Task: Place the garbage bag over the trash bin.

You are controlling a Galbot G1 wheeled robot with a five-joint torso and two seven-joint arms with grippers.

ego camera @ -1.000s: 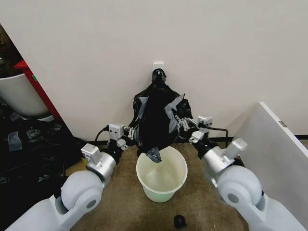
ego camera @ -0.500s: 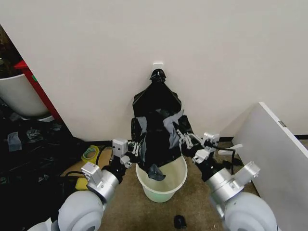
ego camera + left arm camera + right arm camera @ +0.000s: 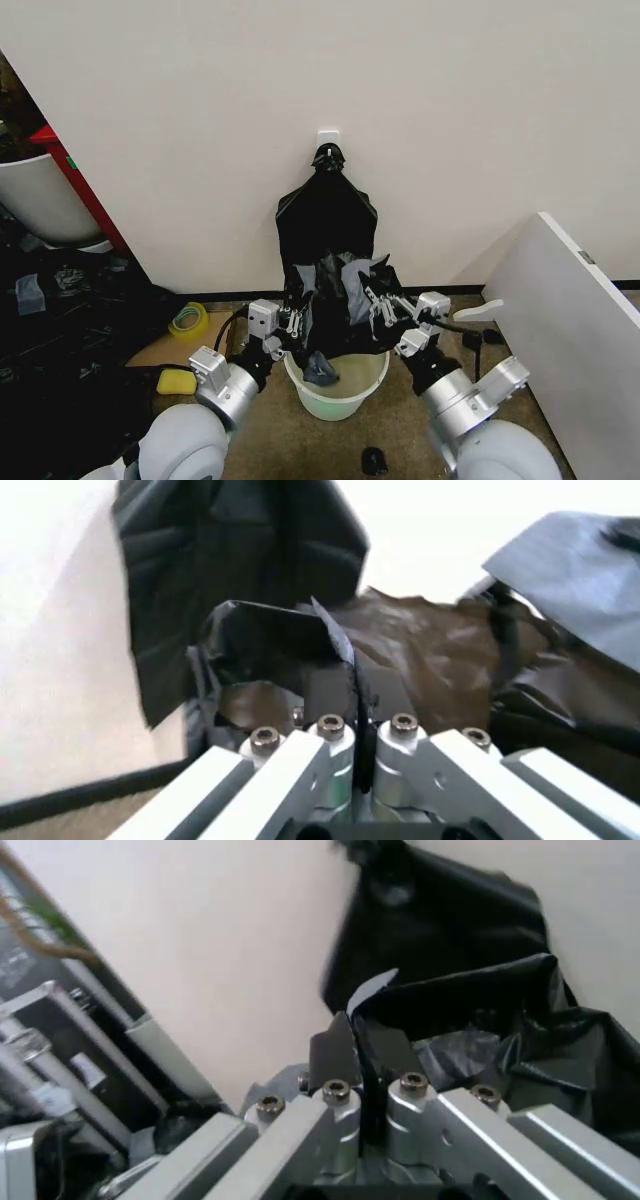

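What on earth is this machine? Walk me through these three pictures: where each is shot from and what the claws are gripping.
It is a wheeled robot with two arms, each ending in a two-fingered gripper. The wide picture comes from a camera on its head, looking down and forward. There the left gripper and the right gripper each pinch one side of the garbage bag, a thin crinkly black plastic bag, holding it spread above the trash bin, a round cream-white bucket standing on the floor by the wall. The bag's lower end hangs into the bucket's mouth. Behind it, a second black bag bundle hangs on the wall.

The other two pictures come from cameras on the wrists. Each looks along its own metal fingers, shut on a fold of black plastic: left gripper, right gripper.
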